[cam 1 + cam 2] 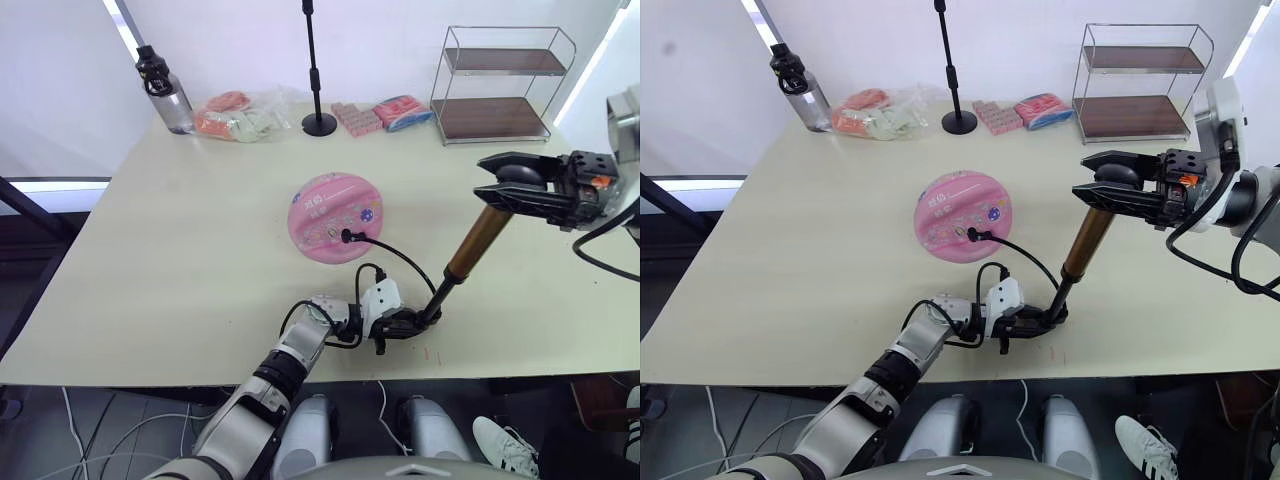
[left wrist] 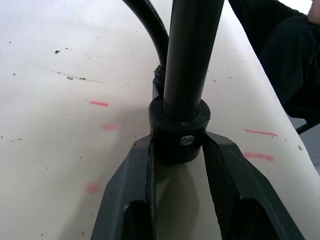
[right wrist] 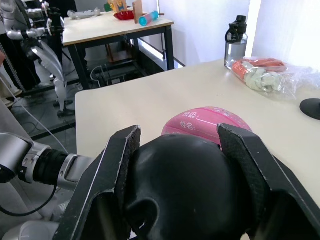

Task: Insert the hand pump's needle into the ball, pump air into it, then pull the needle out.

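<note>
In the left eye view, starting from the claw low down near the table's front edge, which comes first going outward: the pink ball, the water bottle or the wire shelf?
From the left gripper:
1. The ball, mid-table, just beyond it.
2. The wire shelf, far right corner.
3. The water bottle, far left corner, slightly farther.

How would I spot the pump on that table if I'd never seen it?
Start at the pink ball in the middle of the table. A thin black hose runs from it toward the table's near edge, to the pump. It is the slanted bronze tube held at both ends by grippers.
</note>
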Robot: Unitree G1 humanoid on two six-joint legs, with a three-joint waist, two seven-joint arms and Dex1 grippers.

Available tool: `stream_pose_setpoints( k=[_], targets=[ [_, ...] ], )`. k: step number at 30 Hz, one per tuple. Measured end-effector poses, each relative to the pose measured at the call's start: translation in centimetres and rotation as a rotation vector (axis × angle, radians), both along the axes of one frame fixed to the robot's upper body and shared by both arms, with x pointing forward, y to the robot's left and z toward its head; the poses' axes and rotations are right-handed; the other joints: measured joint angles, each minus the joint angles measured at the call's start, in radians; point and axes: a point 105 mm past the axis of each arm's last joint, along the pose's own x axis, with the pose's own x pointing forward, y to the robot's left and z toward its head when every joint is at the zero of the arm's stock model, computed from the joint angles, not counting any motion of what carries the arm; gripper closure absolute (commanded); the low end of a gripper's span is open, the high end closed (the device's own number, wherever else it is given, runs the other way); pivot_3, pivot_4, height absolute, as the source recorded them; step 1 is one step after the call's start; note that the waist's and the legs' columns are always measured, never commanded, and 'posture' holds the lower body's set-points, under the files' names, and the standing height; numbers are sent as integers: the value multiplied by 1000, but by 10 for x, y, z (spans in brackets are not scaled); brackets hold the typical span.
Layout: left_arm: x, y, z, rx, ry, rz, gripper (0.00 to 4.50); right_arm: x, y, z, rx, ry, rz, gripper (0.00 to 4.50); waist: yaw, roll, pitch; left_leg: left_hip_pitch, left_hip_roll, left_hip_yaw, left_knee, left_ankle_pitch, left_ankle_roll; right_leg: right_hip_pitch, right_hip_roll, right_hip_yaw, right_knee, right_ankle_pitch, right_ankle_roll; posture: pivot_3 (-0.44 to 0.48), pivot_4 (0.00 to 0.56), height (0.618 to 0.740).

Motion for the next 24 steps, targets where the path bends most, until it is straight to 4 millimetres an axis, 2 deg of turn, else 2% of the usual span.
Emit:
stream_pose_setpoints(
  k=[6,10,22,24],
  targets=[
    [1,2,-2,7,2,8,3567,4,6,-41,-16,-7,-21,2445,-3,-3,-4,3,0,1,0,0,0,2,1,1,0,0,0,0,150,740],
    [1,2,-2,9,3,10,3567,7,10,-55,-13,1,-26,2524,-3,-4,-4,3,0,0,0,0,0,2,1,0,0,0,0,0,150,740],
    [1,2,-4,12,9,23,3567,16,17,-134,-69,62,-79,2556,-3,-11,-12,5,1,0,0,0,0,3,2,0,0,0,0,0,150,740],
    [1,3,-4,13,11,25,3567,14,20,-140,-60,52,-77,2557,-3,-10,-15,6,1,0,0,0,0,4,1,0,0,0,0,0,150,740]
  ],
)
